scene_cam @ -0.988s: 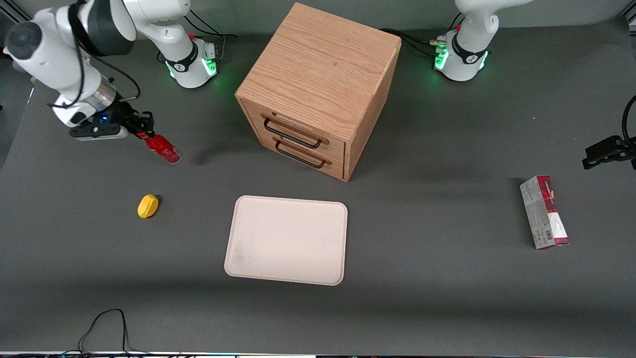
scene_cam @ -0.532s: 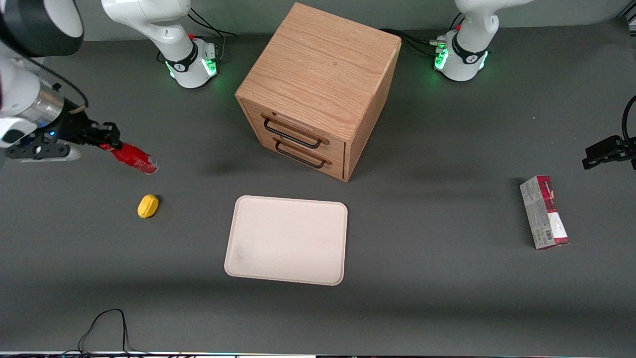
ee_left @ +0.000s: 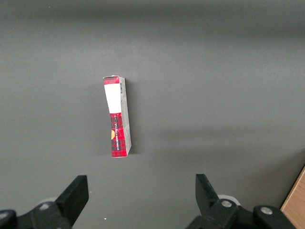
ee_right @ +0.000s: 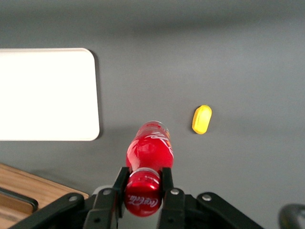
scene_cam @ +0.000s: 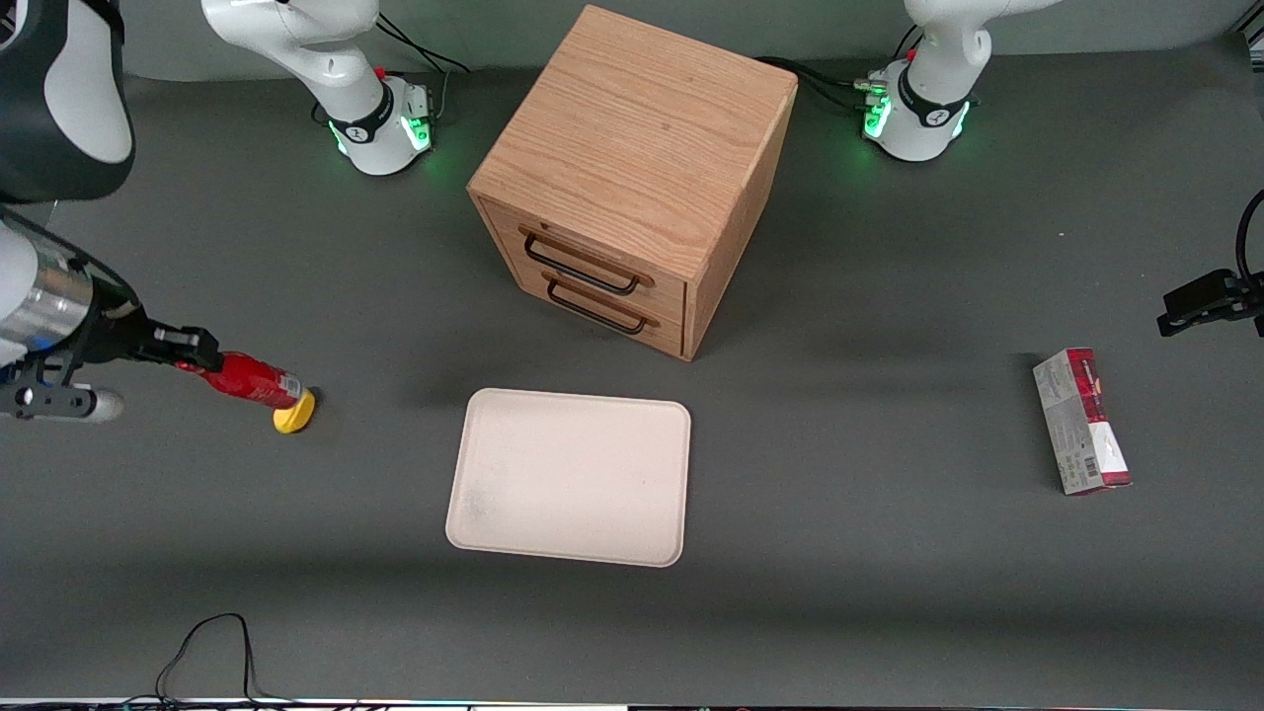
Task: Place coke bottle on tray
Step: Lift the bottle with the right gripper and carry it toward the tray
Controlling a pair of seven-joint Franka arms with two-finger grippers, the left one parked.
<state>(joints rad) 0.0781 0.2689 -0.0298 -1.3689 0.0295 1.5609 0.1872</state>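
Note:
My right gripper [scene_cam: 193,353] [ee_right: 143,183] is shut on the cap end of the red coke bottle [scene_cam: 247,380] [ee_right: 148,149], which hangs lifted above the table at the working arm's end, body pointing away from the fingers [ee_right: 120,183]. In the front view the bottle's base overlaps the small yellow oval object [scene_cam: 294,417] lying on the table. The cream tray [scene_cam: 570,476] [ee_right: 45,93] lies flat on the table in front of the cabinet, toward the parked arm's end from the bottle, with nothing on it.
A wooden two-drawer cabinet [scene_cam: 632,173] [ee_right: 24,188] stands farther from the front camera than the tray. The yellow oval [ee_right: 201,119] lies to the side of the bottle's path. A red-and-grey carton [scene_cam: 1081,422] [ee_left: 116,117] lies toward the parked arm's end. A black cable [scene_cam: 207,652] loops near the front edge.
The right gripper has carried the bottle nearer to the front camera and outward toward the working arm's end, from beside the cabinet's level to above and to one side of the yellow oval.

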